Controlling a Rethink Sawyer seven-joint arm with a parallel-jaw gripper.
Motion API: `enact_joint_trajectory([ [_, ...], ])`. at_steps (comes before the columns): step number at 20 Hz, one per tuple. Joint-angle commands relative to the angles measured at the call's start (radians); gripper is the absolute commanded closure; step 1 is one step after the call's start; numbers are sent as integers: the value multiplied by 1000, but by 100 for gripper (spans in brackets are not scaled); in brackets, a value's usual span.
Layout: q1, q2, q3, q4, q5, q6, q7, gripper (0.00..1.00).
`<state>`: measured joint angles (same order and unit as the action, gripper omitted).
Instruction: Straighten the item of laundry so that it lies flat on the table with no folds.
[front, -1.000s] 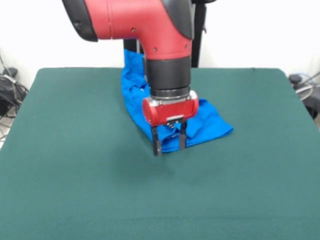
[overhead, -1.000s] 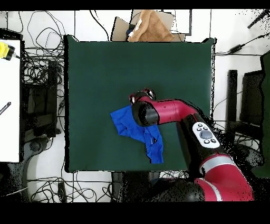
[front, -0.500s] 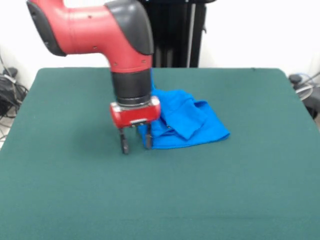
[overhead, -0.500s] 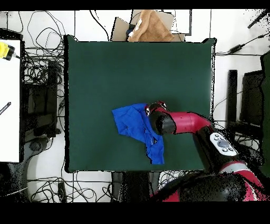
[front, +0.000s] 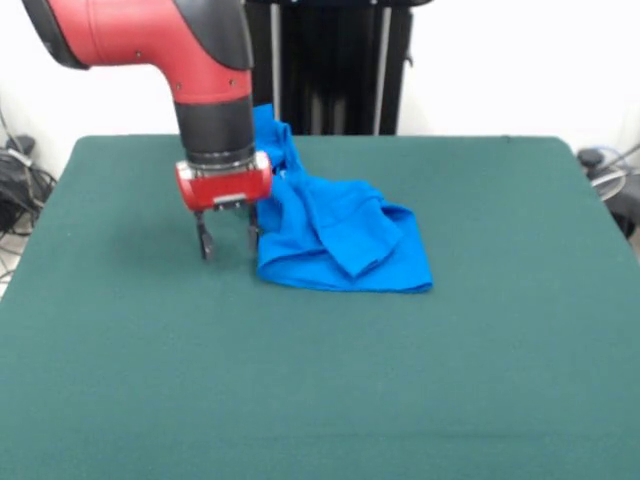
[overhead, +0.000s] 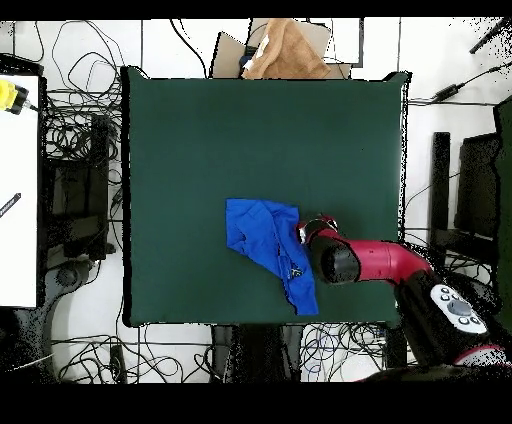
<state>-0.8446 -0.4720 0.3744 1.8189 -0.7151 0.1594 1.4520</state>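
While one bright blue short-sleeved cloth T-shirt (front: 335, 232) (overhead: 268, 242) lies crumpled at about five o'clock from the middle of the dark green felt-covered table (front: 320, 380) (overhead: 260, 140) in the overhead view, one red and black gripper (front: 227, 243) (overhead: 314, 229) hangs beside it, fingers spread, possibly touching its edge.

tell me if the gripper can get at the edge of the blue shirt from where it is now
Probably yes. The gripper hangs open just above the table, right beside the crumpled shirt, one fingertip close against the cloth's edge. Nothing lies between them.
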Motion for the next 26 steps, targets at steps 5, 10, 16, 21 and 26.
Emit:
enact_joint_trajectory([
  [5,102,-116,15,178,-60,103,9,0],
  [10,135,-77,9,145,-53,100,22,0],
  [16,182,-82,-32,166,-54,51,71,0],
  [21,196,21,-52,91,-83,0,69,0],
  [26,183,89,-45,42,-97,-14,54,0],
])
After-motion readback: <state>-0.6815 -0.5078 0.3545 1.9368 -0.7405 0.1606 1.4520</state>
